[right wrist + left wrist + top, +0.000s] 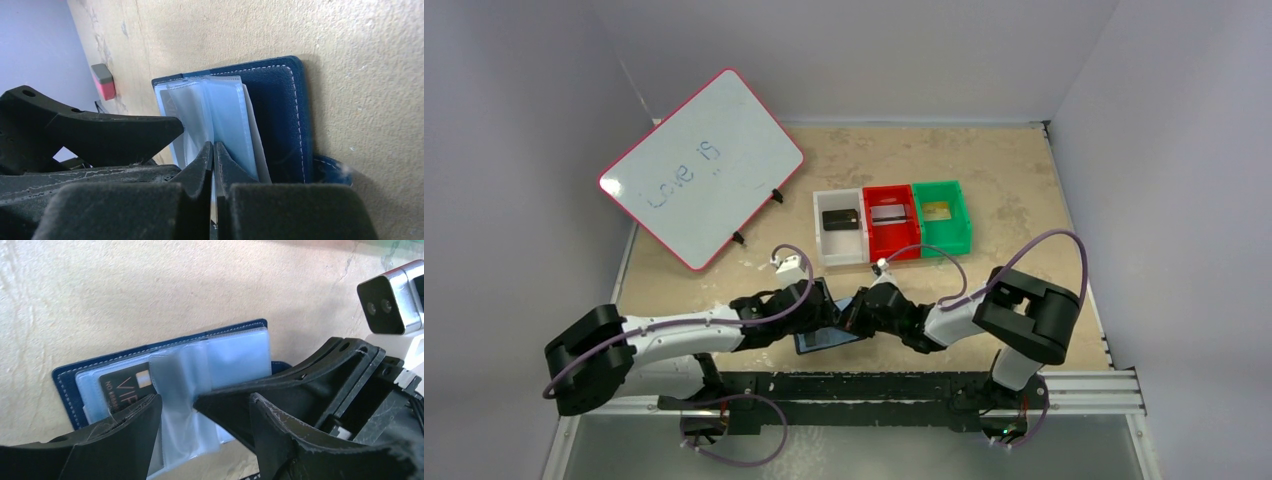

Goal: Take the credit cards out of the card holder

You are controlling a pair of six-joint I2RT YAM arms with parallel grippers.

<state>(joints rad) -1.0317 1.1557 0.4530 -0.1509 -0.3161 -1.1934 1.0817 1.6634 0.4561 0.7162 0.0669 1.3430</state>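
Down near the arm bases, the card holder [165, 347] lies open on the mottled beige table [984, 180], its stitched navy cover framing glossy, translucent pale-blue sleeves, one of which holds a black card [122, 387] with a small chip. The left gripper [177, 407] has its scuffed black wedge-shaped jaws parted either side of an upstanding clear sleeve, holding nothing that I can make out. The right gripper [214, 150] is pinched tight on a thin plastic leaf at the holder's middle, the navy cover flat just beyond its tips.
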